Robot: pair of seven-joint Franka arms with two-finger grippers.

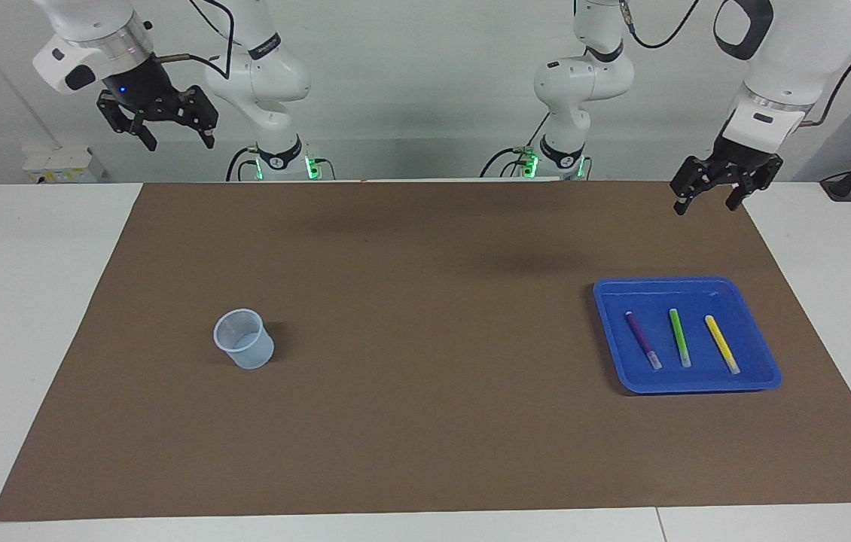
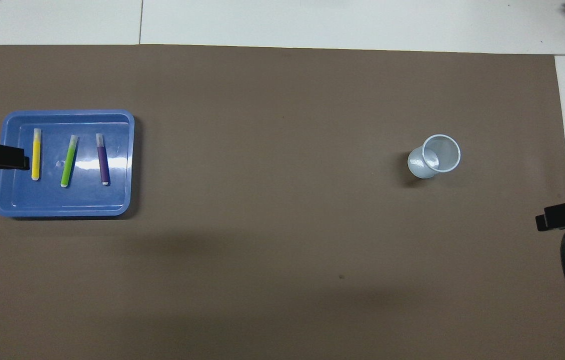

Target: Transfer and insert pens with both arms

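Observation:
Three pens lie side by side in a blue tray (image 1: 610,301) at the left arm's end of the table: purple (image 1: 642,340), green (image 1: 679,337) and yellow (image 1: 721,344). The overhead view shows the same yellow (image 2: 36,155), green (image 2: 68,161) and purple (image 2: 103,159) pens in the tray (image 2: 117,200). My left gripper (image 1: 706,206) hangs open and empty, raised well above the tray's outer edge. My right gripper (image 1: 178,141) is open, empty and high up at the right arm's end.
A small translucent cup (image 1: 243,339) stands upright on the brown mat (image 1: 425,421) toward the right arm's end, also visible in the overhead view (image 2: 435,156). White table surface borders the mat on three sides.

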